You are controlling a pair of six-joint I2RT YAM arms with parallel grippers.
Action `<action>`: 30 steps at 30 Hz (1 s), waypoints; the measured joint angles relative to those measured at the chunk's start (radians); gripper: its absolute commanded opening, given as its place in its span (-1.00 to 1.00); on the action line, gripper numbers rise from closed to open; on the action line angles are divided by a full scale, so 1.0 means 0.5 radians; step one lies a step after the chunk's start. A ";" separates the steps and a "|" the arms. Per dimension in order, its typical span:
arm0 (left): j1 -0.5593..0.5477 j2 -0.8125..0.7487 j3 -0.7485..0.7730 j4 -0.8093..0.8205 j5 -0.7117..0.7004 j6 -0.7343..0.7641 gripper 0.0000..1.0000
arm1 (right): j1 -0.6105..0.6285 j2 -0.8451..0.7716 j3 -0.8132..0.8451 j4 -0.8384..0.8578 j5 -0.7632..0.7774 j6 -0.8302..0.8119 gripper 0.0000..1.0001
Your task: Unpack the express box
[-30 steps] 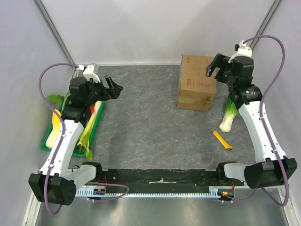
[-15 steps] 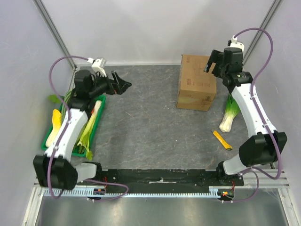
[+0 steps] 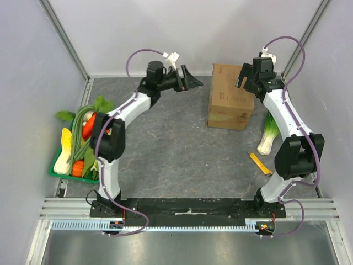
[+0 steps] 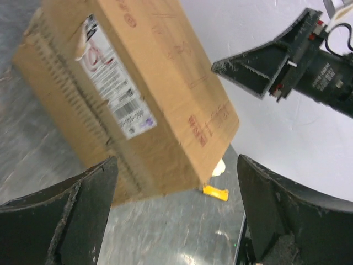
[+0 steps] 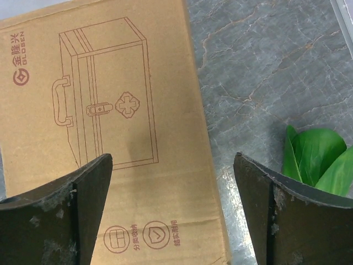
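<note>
The grey worktop carries the express box at its far right, flaps apparently shut. The left tool hangs spread beside the box's left face. The right tool is spread above its top right edge. Best, I'd say, to steady one side and pry a flap at the seam.

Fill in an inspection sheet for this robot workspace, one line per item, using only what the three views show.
Surface: grey marbled table.
Job's things: express box closed, far right, white label on one side.
Clutter: green tray of vegetables at left; leek and yellow strip by the right arm.
Grippers: left gripper open, left of the box, apart; right gripper open above its top.
Cables: purple cables loop over both arms.
Surroundings: pale walls; metal rail at near edge.
</note>
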 measured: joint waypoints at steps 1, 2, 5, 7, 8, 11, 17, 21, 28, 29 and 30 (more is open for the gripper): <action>-0.049 0.095 0.107 0.014 -0.014 -0.034 0.85 | -0.002 0.000 -0.003 0.001 -0.009 0.000 0.94; -0.087 0.188 0.201 0.031 -0.035 -0.063 0.84 | -0.005 0.000 -0.004 0.003 -0.018 0.001 0.94; -0.156 0.403 0.426 0.058 -0.047 -0.127 0.82 | -0.017 -0.005 -0.047 0.014 -0.072 -0.001 0.94; -0.178 0.499 0.510 0.056 -0.048 -0.146 0.82 | -0.024 -0.008 -0.098 0.018 -0.116 -0.002 0.94; -0.185 0.533 0.536 0.054 -0.050 -0.150 0.81 | -0.025 -0.009 -0.128 0.016 -0.142 0.000 0.94; -0.204 0.588 0.549 0.042 -0.051 -0.150 0.72 | -0.034 -0.046 -0.191 0.066 -0.225 -0.001 0.91; -0.240 0.615 0.549 0.027 -0.023 -0.152 0.11 | -0.043 -0.108 -0.288 0.111 -0.436 -0.017 0.79; -0.257 0.615 0.537 0.025 0.014 -0.148 -0.32 | -0.066 -0.151 -0.358 0.155 -0.579 -0.039 0.67; -0.210 0.480 0.333 0.069 0.020 -0.131 -0.41 | -0.034 -0.203 -0.454 0.214 -0.739 -0.035 0.61; -0.200 0.420 0.266 0.054 -0.002 -0.101 -0.42 | -0.004 -0.203 -0.455 0.219 -0.735 -0.036 0.60; -0.186 0.354 0.192 0.018 -0.025 -0.067 -0.42 | 0.041 -0.203 -0.457 0.224 -0.726 -0.034 0.60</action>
